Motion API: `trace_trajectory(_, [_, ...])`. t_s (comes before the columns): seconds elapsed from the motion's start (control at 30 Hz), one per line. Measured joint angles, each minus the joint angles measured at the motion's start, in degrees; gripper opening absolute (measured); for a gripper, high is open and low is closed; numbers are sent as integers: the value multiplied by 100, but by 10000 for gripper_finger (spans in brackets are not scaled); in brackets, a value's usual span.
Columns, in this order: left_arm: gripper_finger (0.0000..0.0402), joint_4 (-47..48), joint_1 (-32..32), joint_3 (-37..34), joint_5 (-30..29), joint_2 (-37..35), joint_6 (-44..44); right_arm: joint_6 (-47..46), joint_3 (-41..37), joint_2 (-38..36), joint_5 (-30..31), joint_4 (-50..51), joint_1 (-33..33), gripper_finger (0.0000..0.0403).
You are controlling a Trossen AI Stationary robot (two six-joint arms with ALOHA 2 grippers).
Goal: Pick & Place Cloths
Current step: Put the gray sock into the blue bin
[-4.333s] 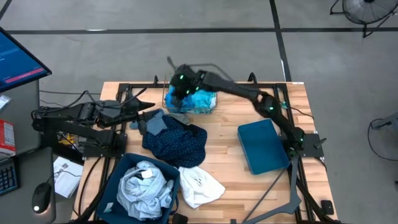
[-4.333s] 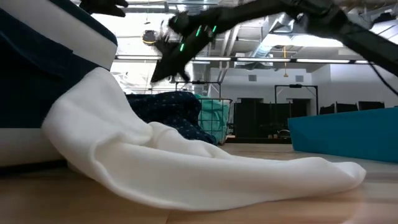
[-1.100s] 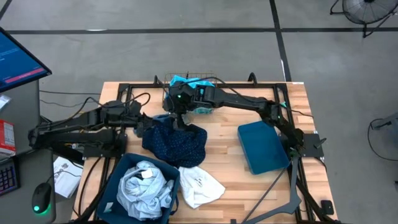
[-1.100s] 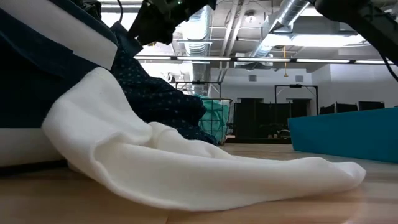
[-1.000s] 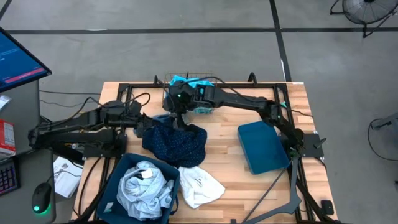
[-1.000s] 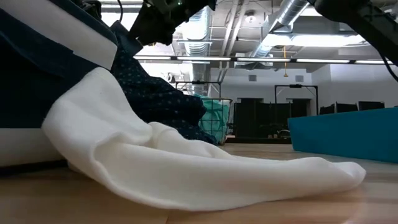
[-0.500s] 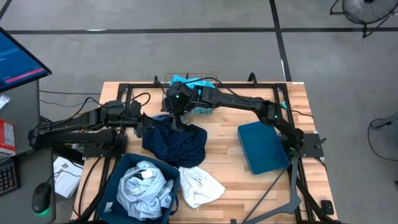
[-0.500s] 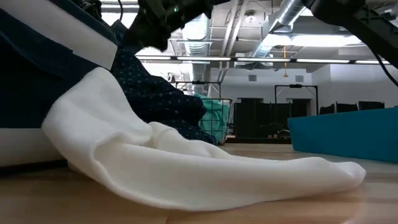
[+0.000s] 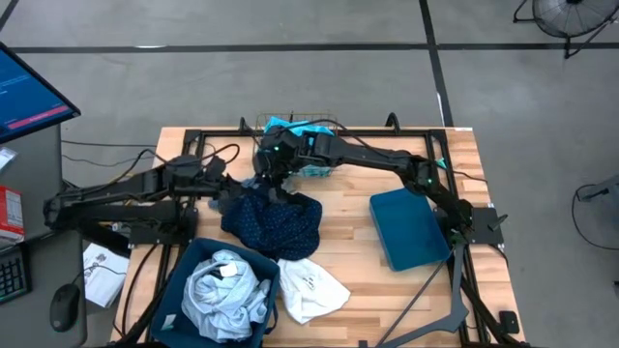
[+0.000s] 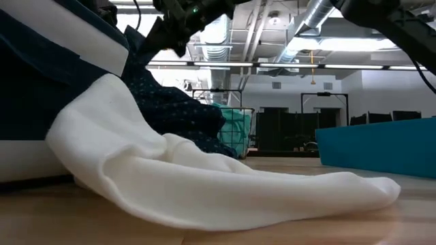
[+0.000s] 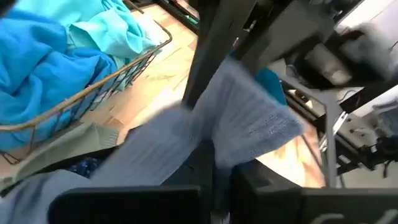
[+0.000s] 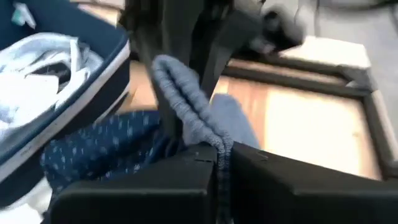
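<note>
- Grippers first: we see both clamped on one grey-blue cloth (image 12: 186,115) — the left gripper (image 9: 224,198) holds it from the table's left side; the right gripper (image 9: 268,186) pinches a bunched fold of it, fingers closed
- that cloth (image 11: 236,124) hangs just above the navy dotted cloth (image 9: 276,220), which lies mid-table
- a wire basket (image 9: 302,145) at the far edge holds turquoise and blue cloths (image 11: 56,43)
- a white cloth (image 9: 311,287) lies at the near edge, touching the left bin (image 9: 189,266); pale grey cloths (image 9: 224,293) fill that bin
- a second bin (image 9: 411,227) sits on the right side — well apart from the pile
</note>
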State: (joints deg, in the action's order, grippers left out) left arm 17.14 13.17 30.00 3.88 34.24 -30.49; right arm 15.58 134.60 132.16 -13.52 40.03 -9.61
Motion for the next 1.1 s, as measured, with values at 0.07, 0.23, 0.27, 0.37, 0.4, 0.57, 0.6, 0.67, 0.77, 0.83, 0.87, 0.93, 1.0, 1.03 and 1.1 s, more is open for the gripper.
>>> trace_trajectory(0.07, [30, -13, -1, 8, 6, 40, 111, -13, 23, -137, 184, 41, -1, 4])
trace_trajectory(0.23, [98, 55, -3, 4, 61, 76, 353, -21, 21, -903, 1142, 779, -53, 2])
trace_trajectory(0.27, [114, 35, -4, 4, 61, 74, 366, -20, 23, -1040, 1343, 945, -58, 2])
trace_trajectory(0.37, [162, 62, -4, 4, 59, 79, 369, -222, 9, -1513, 1932, 1720, -52, 1])
trace_trajectory(0.4, [176, 60, -4, 4, 58, 76, 350, -329, 9, -1682, 2104, 1922, -35, 1])
trace_trajectory(0.57, [219, 77, -2, 4, 47, 74, 294, -1133, 23, -2622, 2850, 3235, 142, 1])
trace_trajectory(0.6, [222, 79, -2, 4, 12, 74, 291, -1364, 23, -2778, 3010, 3528, 191, 1])
trace_trajectory(0.67, [225, 79, -2, 4, -50, 74, 283, -1913, 20, -3029, 3403, 4076, 294, 1])
trace_trajectory(0.77, [222, 79, -2, 4, -90, 74, 281, -2913, 14, -3384, 4031, 5008, 461, 1])
trace_trajectory(0.83, [217, 77, -2, 2, -90, 74, 281, -3371, -92, -3615, 4298, 4948, 585, 0])
trace_trajectory(0.87, [215, 77, -2, 2, -90, 74, 283, -3498, -201, -3789, 4304, 4967, 668, 0])
trace_trajectory(0.93, [210, 77, -2, 2, -90, 74, 281, -3826, -248, -3988, 4390, 4965, 833, 0])
trace_trajectory(1.0, [207, 75, -2, 0, -88, 74, 281, -4307, -403, -4240, 4518, 4982, 1002, 0])
trace_trajectory(1.03, [205, 75, -2, 0, -90, 74, 278, -4449, -548, -4377, 4543, 4984, 1076, 0])
trace_trajectory(1.1, [202, 75, -2, 0, -88, 74, 257, -4822, -696, -4568, 4739, 4994, 1243, 0])
